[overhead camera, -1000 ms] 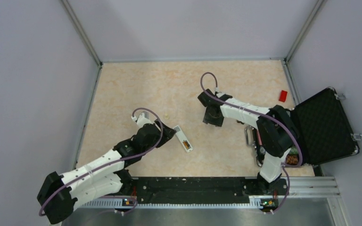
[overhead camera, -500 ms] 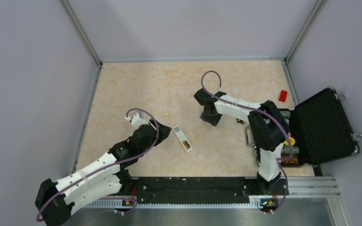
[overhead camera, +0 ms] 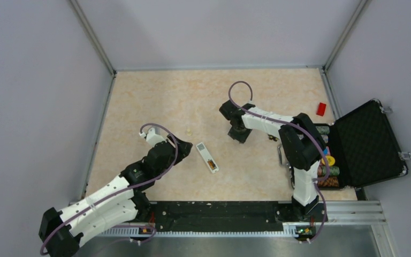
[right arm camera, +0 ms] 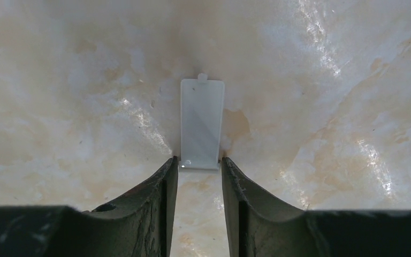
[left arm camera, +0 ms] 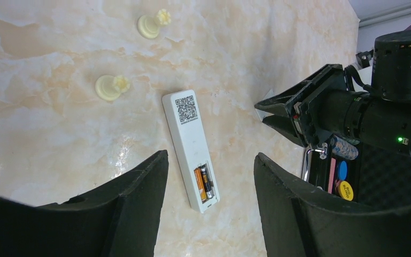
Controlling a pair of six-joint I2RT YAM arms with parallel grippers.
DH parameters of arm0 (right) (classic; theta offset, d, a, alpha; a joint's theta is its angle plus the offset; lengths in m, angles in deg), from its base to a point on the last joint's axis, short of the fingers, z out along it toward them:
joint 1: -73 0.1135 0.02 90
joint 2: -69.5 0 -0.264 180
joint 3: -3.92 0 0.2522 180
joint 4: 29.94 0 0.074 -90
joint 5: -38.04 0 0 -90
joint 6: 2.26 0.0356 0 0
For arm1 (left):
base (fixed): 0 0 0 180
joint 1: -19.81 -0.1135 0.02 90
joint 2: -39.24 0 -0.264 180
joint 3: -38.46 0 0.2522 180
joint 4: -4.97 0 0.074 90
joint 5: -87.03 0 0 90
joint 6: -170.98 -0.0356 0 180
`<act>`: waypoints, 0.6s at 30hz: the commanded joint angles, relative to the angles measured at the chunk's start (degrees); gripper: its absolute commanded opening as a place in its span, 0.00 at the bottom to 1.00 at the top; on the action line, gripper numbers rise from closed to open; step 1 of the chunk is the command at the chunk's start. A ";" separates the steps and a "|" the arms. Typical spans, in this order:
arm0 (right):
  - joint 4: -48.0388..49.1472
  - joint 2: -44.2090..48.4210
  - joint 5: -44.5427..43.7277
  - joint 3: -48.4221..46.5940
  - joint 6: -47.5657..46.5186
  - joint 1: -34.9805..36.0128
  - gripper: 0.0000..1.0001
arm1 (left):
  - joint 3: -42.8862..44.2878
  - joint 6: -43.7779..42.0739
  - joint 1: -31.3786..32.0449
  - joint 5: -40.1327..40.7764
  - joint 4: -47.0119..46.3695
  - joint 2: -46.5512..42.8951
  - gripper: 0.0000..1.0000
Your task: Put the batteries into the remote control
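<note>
**Task status.** The remote control [left arm camera: 188, 140] lies back-up on the surface [overhead camera: 155, 96], a little left of centre, with its label end far and its open recess near. Both batteries [left arm camera: 203, 183] sit side by side inside that recess, and no other battery shows loose on the surface. On this evidence the loading itself is judged done or all but done. Whether each battery is fully seated and the right way round cannot be read at this size.

**Outstanding.** The recess is uncovered. A small white battery cover [right arm camera: 202, 123] lies flat on the surface to the right of the remote control, apart from it. Refitting it looks to be the step in hand.

**Left hand** [left arm camera: 211, 158]. Released, fingers wide with nothing between them. It is poised just left of the remote control and does not appear to touch it.

**Right hand** [right arm camera: 199, 160]. Lowered to the cover, with one fingertip at each side edge at one end of it. Whether it is clenched on the cover or merely brackets it cannot be told.

**Surface and room.**
- The surface is cream and marbled, glossy in patches.
- Two cream lumps [left arm camera: 109, 87] lie to the far left of the remote control.
- A red item [overhead camera: 321, 108] lies towards the far right.
- An open black case [overhead camera: 369, 140] stands at the right edge, with coloured rolls [overhead camera: 325, 170] along its left side.
- Pale lilac walls [overhead camera: 219, 32] close in the left, far and right sides, with metal posts [overhead camera: 93, 37] at the far corners.
- Both arms are mounted on a black rail [overhead camera: 219, 214] at the near edge
</note>
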 commanded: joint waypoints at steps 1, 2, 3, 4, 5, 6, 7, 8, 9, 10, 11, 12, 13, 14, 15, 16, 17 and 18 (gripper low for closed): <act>-1.97 -2.30 0.09 -0.84 1.10 0.77 0.33 | -0.25 -1.39 0.06 1.60 -0.53 -0.95 0.64; -2.08 -2.47 0.23 -0.84 0.93 0.75 0.32 | -0.25 -1.40 0.07 1.61 -0.52 -1.10 0.64; -2.13 -2.59 0.28 -0.84 0.81 0.73 0.31 | -0.30 -1.44 0.10 1.69 -0.53 -1.13 0.64; -2.22 -2.64 0.36 -0.84 0.42 0.72 0.30 | -0.33 -1.44 0.06 1.70 -0.54 -1.15 0.64; -2.23 -2.74 0.38 -0.84 0.23 0.72 0.29 | -0.36 -1.52 0.13 1.70 -0.59 -1.23 0.64; -2.23 -2.74 0.37 -0.84 -0.01 0.72 0.29 | -0.34 -1.53 0.12 1.70 -0.62 -1.22 0.64; -2.23 -2.82 0.46 -0.88 -0.42 0.73 0.29 | -0.34 -1.61 0.06 1.63 -0.63 -1.20 0.64; -2.23 -2.91 0.55 -0.99 -0.90 0.72 0.30 | -0.34 -1.66 0.10 1.57 -0.69 -1.15 0.64; -2.29 -3.06 0.70 -1.20 -1.57 0.72 0.31 | -0.34 -1.70 0.07 1.53 -0.77 -1.05 0.64; -2.26 -3.25 0.94 -1.43 -2.20 0.77 0.33 | -0.34 -1.71 0.06 1.46 -0.87 -1.01 0.64; -2.23 -3.35 1.24 -1.63 -2.92 0.74 0.35 | -0.26 -1.79 0.06 1.43 -0.96 -0.95 0.64; -2.30 -3.54 1.61 -1.75 -3.71 0.74 0.37 | -0.25 -1.80 0.06 1.43 -0.97 -0.92 0.64; -2.30 -3.80 2.04 -2.01 -4.47 0.72 0.39 | -0.25 -1.80 0.06 1.50 -1.09 -0.79 0.64; -2.32 -4.06 2.38 -2.21 -5.06 0.77 0.41 | -0.25 -1.80 0.12 1.52 -1.19 -0.78 0.64; -2.46 -4.21 2.67 -2.20 -5.40 0.77 0.42 | -0.31 -1.80 0.06 1.56 -1.28 -0.65 0.64; -2.53 -4.37 3.13 -2.12 -5.66 0.73 0.43 | -0.29 -1.80 0.11 1.53 -1.50 -0.56 0.64; -2.66 -4.56 3.49 -2.00 -5.67 0.79 0.43 | -0.33 -1.83 0.13 1.53 -1.69 -0.44 0.65; -2.72 -4.78 3.88 -1.91 -5.72 0.73 0.42 | -0.40 -1.80 0.09 1.60 -1.86 -0.25 0.65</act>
